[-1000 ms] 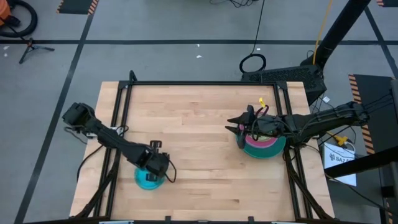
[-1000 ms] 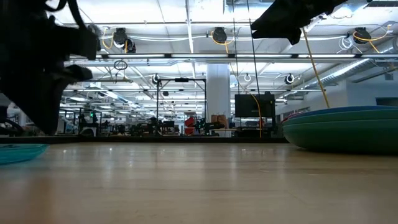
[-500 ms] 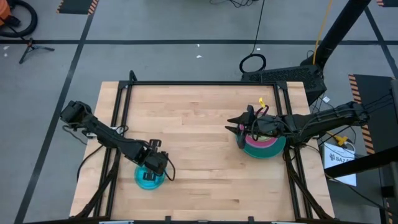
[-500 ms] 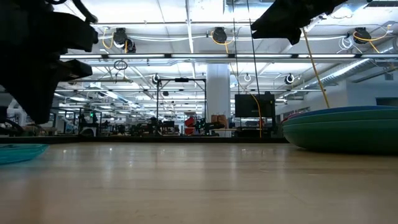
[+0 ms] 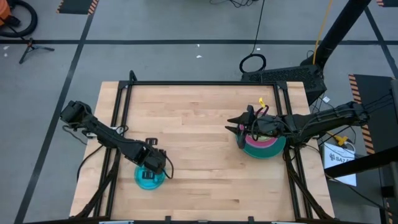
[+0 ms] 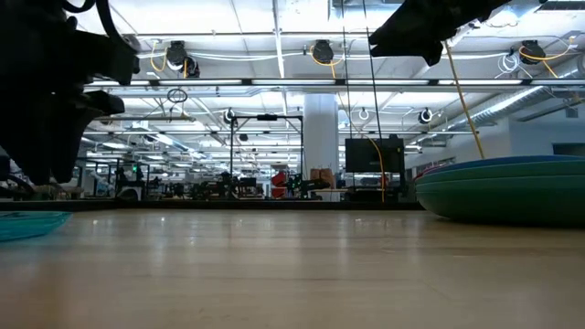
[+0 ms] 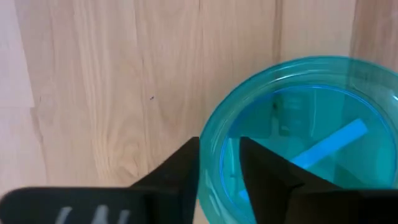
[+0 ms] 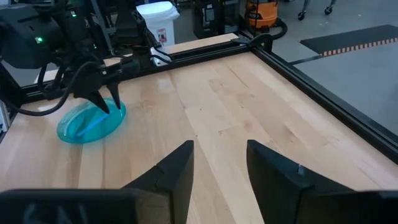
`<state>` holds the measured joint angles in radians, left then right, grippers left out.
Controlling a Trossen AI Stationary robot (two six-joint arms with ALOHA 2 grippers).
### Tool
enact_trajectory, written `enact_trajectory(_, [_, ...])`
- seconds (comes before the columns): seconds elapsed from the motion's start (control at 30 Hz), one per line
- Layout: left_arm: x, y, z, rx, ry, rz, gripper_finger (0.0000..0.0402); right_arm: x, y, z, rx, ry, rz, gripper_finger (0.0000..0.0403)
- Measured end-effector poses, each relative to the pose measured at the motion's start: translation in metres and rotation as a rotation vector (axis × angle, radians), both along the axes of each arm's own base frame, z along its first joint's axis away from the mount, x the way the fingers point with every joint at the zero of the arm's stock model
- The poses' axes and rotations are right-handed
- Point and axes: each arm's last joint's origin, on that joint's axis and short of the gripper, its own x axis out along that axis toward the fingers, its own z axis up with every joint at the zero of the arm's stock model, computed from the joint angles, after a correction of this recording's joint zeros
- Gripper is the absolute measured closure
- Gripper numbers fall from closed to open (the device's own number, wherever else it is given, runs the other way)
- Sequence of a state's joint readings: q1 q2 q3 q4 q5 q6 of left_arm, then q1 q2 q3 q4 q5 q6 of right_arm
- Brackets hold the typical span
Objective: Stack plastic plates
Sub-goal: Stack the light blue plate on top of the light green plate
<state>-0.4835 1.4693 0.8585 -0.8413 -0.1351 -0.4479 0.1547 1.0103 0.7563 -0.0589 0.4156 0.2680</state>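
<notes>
Now the left end effector (image 7: 221,168) straddles the cyan plate's (image 7: 298,124) rim, fingers parted.

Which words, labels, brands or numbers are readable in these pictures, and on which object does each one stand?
"BA": the only letters I can make out, on the white sheet beside the table's right edge; the rest of that print is too small to read.
White marks on the left gripper body, at the picture's edge: blurred and cut off, not readable.
Cyan plate, plate stack, table: no text visible.
Signs in the room behind, low view: too small to read.
</notes>
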Motion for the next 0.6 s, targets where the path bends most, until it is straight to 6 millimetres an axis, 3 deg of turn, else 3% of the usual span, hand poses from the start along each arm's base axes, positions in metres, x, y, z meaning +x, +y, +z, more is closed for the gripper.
enact_trajectory(0.2, [-0.003,0.003,-0.006,0.053,-0.012,0.011,0.0237,0.000,0.000,0.000,0.000,0.000,0.000,0.0264])
enact_trajectory(0.6, [-0.017,0.010,-0.033,0.057,0.016,0.014,0.0231,0.000,0.000,0.000,-0.001,0.002,-0.001,0.0264])
